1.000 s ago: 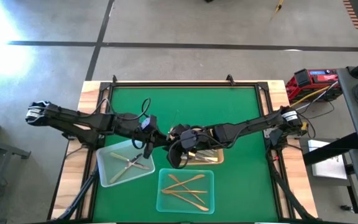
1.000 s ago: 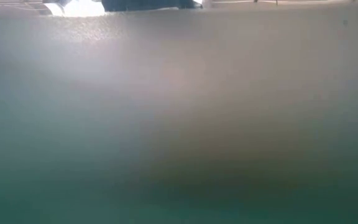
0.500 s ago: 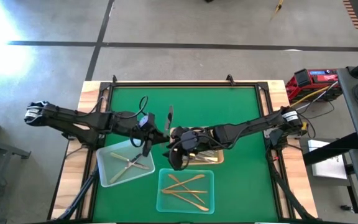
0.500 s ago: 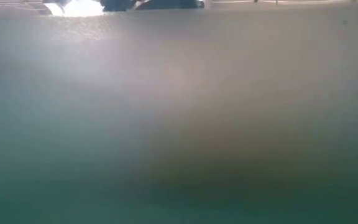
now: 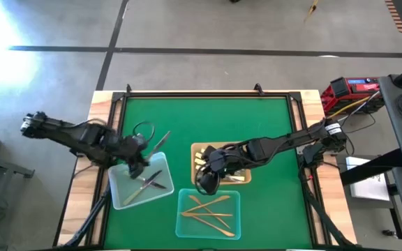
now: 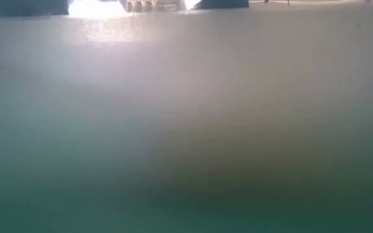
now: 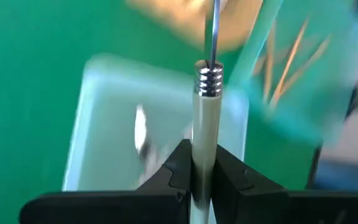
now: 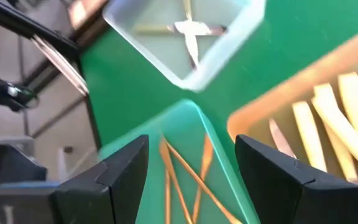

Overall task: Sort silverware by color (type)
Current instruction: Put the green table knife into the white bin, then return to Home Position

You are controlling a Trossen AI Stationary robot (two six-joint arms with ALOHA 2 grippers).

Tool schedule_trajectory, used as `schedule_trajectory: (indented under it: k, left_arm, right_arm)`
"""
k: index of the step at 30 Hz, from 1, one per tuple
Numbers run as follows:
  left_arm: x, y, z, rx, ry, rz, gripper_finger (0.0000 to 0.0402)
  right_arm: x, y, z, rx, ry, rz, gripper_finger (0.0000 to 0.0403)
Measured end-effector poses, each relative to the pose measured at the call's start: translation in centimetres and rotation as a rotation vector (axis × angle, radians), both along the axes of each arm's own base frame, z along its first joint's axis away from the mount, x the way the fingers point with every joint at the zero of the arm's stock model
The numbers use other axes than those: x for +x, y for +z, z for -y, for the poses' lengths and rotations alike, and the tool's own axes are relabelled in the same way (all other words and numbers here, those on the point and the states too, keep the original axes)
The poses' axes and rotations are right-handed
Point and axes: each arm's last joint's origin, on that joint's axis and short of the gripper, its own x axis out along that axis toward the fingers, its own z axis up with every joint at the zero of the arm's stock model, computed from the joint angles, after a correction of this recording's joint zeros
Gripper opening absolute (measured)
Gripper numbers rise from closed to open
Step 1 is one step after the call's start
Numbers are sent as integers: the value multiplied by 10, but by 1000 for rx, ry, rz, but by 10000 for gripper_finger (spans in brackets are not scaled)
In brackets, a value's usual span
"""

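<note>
left wrist view shows the left gripper (image 7: 202, 180) with jaws clamped on a cream-handled piece (image 7: 205, 124), silver end forward, over the left tray (image 5: 121, 194) holding silver pieces (image 5: 151, 181), probably for sorting; right gripper (image 5: 206, 183) hangs with jaws spread wide and empty between the gold-piece tray (image 5: 185, 224) and the cream-piece tray (image 5: 195, 149) on the table (image 5: 208, 118), likely between picks

No words, labels or numbers can be read in any view. A pale mark on the right end effector (image 8: 191, 186) is cut off and unreadable.
</note>
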Motion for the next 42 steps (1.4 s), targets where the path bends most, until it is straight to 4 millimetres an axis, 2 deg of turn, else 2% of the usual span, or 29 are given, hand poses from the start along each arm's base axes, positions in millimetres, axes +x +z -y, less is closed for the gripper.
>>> schedule_trajectory:
  k: [5, 9, 12, 16, 20, 25, 29, 32, 36, 39, 42]
  left_arm:
    - [-30, -19, 24, -97, 22, -221, 12]
    - [-40, -36, 45, -138, 22, -317, 12]
    - [-44, -49, 52, -114, 51, -392, 30]
    - [-43, -52, 54, -90, 49, -407, 71]
    - [-40, -44, 55, -89, 23, -371, 98]
    - [-36, -17, 56, -60, 0, -237, 111]
    - [-31, 18, 53, 36, 1, -34, 112]
    - [-32, 45, 47, 98, 44, 78, 112]
    - [-42, 76, 38, 130, 90, 155, 113]
    - [-48, 94, 34, 111, 79, 186, 113]
    - [-52, 109, 30, 99, 63, 232, 113]
  right_arm:
    - [-4, -4, -1, -13, 6, -54, 230]
    - [-4, -4, -1, -33, 16, -52, 230]
    - [-4, -4, 0, -63, 26, -45, 230]
    - [-4, -5, 0, -78, 32, -45, 230]
    - [-4, -5, 0, -77, 31, -49, 231]
    - [-13, 7, 2, -90, 55, -33, 231]
    - [-28, 23, 3, -218, 170, 7, 231]
    - [-36, 25, 0, -332, 223, 14, 231]
    - [-59, 12, 7, -436, 193, -94, 231]
    - [-84, -11, 18, -421, 158, -179, 231]
    - [-113, -33, 26, -365, 107, -181, 231]
